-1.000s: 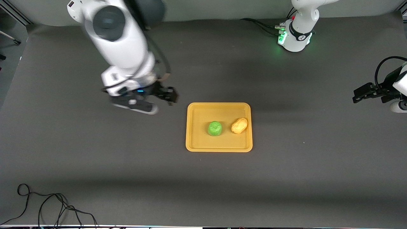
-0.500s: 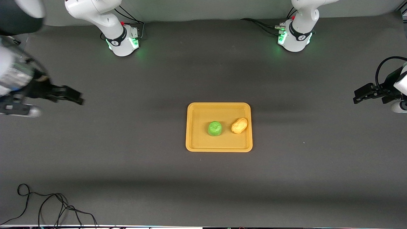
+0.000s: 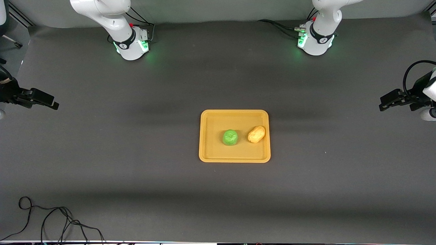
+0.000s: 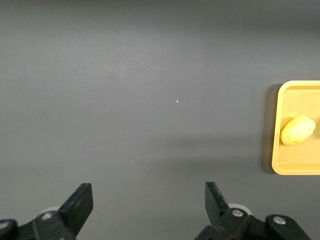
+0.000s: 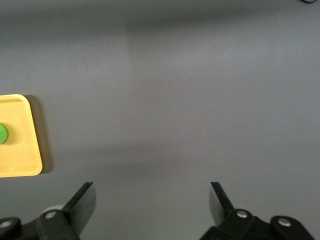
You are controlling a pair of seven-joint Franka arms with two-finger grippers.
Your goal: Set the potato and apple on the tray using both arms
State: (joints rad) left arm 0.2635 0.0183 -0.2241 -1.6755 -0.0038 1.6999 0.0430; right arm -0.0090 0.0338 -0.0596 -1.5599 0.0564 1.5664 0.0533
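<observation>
A: Where do things stand?

B: The apple [image 3: 230, 137] and potato [image 3: 256, 134] sit on the tray [image 3: 234, 157]. Your left end effector [image 3: 389, 102] and right end effector [image 3: 42, 101], fingers apart, hang over bare surface [image 3: 136, 177] at their ends; park both clear of the tray.

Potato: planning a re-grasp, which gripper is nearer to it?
Left. The left gripper hangs open over the table's left-arm end, on the potato's side of the tray. The right gripper, also open, is over the right-arm end, past the apple.
</observation>
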